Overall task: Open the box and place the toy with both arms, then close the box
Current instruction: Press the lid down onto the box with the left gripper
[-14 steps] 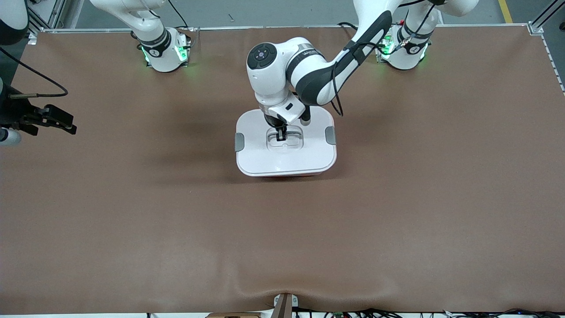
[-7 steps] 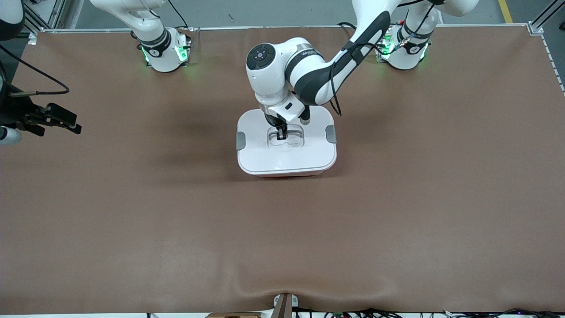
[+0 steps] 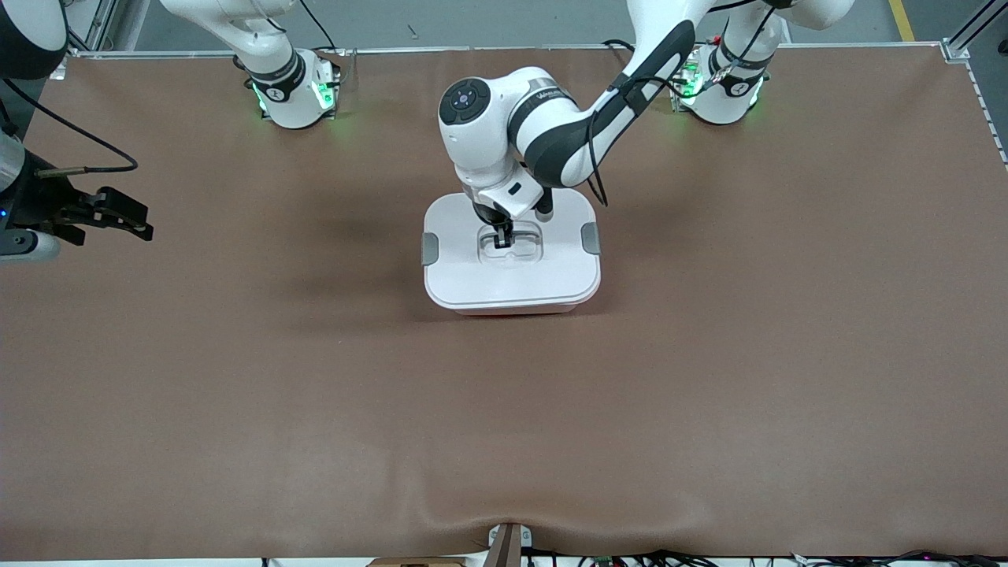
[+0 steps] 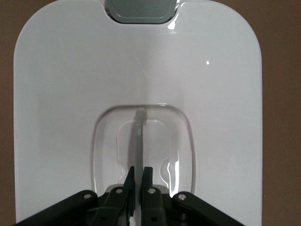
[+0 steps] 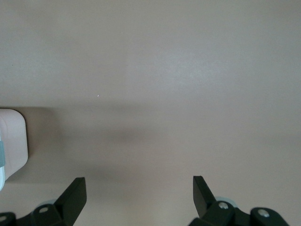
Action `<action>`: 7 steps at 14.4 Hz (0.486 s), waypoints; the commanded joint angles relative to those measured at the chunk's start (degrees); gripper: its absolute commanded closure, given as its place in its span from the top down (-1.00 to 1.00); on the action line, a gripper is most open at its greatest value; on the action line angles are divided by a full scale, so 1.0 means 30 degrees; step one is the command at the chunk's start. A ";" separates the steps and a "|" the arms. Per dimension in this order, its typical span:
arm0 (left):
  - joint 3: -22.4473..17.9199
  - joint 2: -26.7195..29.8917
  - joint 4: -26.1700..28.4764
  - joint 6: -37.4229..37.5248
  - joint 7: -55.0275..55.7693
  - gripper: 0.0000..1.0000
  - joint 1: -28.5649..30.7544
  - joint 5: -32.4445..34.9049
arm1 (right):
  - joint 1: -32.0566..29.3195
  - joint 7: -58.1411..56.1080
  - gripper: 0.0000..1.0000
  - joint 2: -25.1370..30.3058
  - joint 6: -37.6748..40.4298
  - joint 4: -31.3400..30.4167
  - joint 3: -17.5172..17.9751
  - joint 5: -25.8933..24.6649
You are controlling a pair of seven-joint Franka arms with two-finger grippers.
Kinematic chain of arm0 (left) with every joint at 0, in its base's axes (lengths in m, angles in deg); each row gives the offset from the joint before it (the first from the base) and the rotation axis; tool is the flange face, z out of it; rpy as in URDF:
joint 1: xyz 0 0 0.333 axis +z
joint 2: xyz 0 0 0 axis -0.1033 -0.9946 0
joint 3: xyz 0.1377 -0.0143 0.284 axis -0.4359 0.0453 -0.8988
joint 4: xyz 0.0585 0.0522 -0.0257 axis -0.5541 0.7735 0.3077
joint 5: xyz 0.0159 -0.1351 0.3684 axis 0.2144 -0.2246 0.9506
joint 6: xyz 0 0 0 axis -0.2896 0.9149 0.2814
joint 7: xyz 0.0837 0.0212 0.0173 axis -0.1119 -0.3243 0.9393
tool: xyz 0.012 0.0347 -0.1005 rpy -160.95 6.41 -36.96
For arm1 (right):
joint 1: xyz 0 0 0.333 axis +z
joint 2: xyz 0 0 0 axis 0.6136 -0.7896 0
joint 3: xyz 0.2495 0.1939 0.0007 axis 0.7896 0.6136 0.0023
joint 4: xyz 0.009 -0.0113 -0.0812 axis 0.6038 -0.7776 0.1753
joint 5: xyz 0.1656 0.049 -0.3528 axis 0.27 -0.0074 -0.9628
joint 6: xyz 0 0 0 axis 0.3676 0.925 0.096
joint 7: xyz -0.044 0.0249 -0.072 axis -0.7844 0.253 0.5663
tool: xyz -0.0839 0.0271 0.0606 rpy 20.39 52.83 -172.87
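White lid [image 3: 512,272] is sitting on the box [image 3: 520,309] at table centre; our left gripper [image 3: 502,243] is pinching its recessed handle [image 4: 139,141], likely to seat it. Our right gripper [image 3: 118,216], fingers wide, is waiting at nine o'clock. No toy showing.

Left hand [image 3: 502,241] in box [image 3: 512,272] handle recess

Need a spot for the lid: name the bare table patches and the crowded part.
Bare: table between box and front camera, plus both ends beside it. Crowded: the lid, left gripper shut on handle. Right gripper waits open over its end.
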 commanded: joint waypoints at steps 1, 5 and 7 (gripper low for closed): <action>-0.0015 0.0181 0.0439 0.0275 0.0430 -1.00 -0.0084 0.0619 | -0.0126 -0.0005 1.00 -0.0073 0.0343 0.0360 0.0192 -0.0293; -0.0015 0.0181 0.0352 0.0275 0.0167 -1.00 0.0091 0.0619 | -0.0155 0.0081 1.00 -0.0131 0.0110 0.0272 0.0163 -0.0380; -0.0073 0.0123 0.0293 0.0188 0.0079 -1.00 0.0121 0.0619 | -0.0213 0.0170 1.00 -0.0132 0.0166 0.0213 0.0163 -0.0322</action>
